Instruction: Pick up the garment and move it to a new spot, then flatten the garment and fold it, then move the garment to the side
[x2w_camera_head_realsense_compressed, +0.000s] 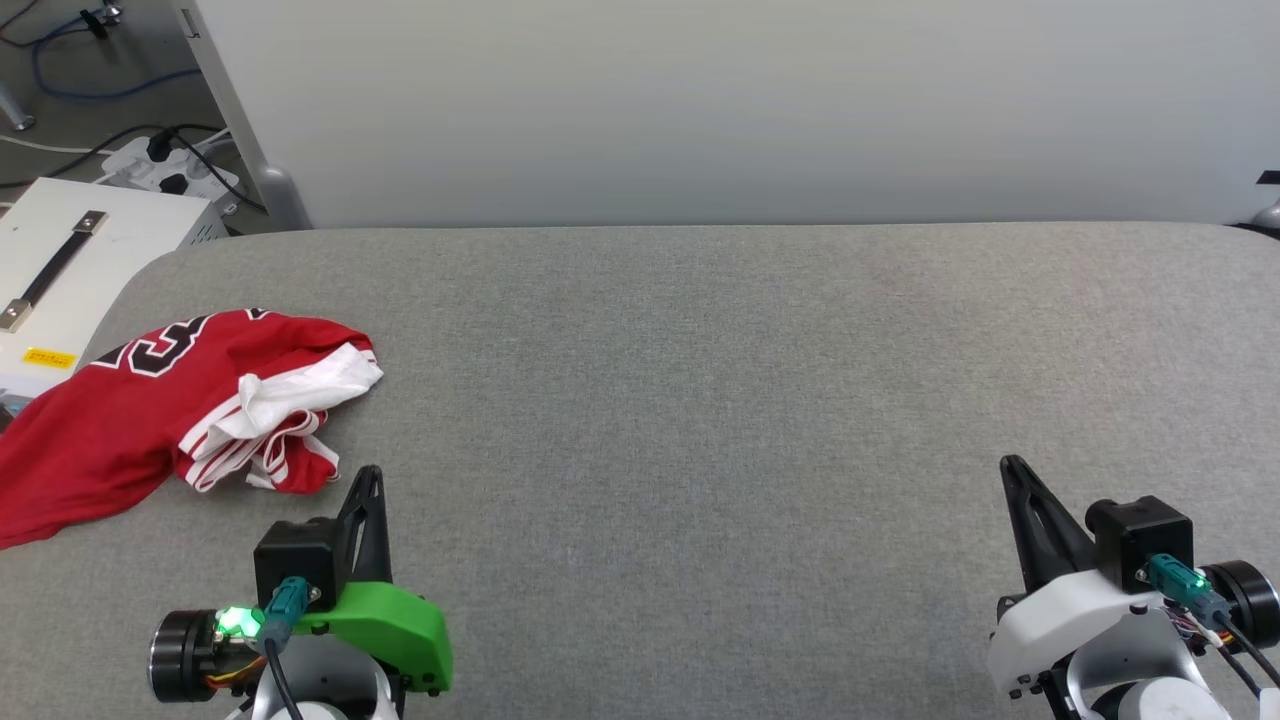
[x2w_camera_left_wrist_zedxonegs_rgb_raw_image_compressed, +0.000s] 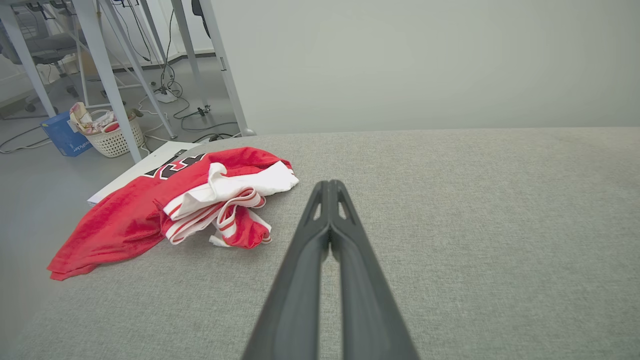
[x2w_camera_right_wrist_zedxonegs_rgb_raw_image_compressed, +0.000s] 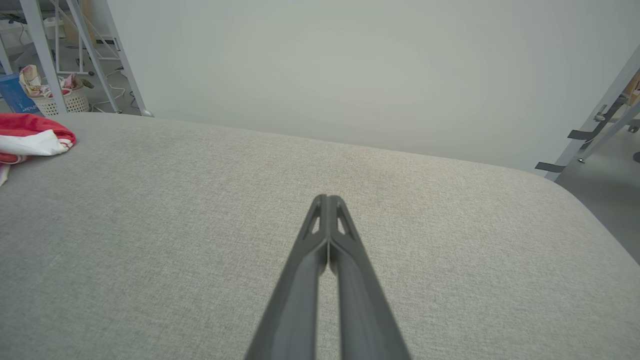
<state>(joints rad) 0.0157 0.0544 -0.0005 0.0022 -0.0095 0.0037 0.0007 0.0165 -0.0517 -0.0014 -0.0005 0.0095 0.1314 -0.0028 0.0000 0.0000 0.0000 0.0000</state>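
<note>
The garment lies crumpled at the table's far left edge, red with white sleeves and striped trim bunched on its right side, part of a black number print showing at the top. The left wrist view has the garment left of my fingers, and the right wrist view catches a bit of the garment at its left edge. My left gripper is shut and empty, just right of and nearer than the cloth, not touching it; its tips meet. My right gripper is shut and empty at the lower right, tips together over bare table.
The grey fabric-covered table spreads wide between the grippers. A white case with a black handle stands beside the table's left corner, with cables and a power strip on the floor behind. A pale wall panel backs the table.
</note>
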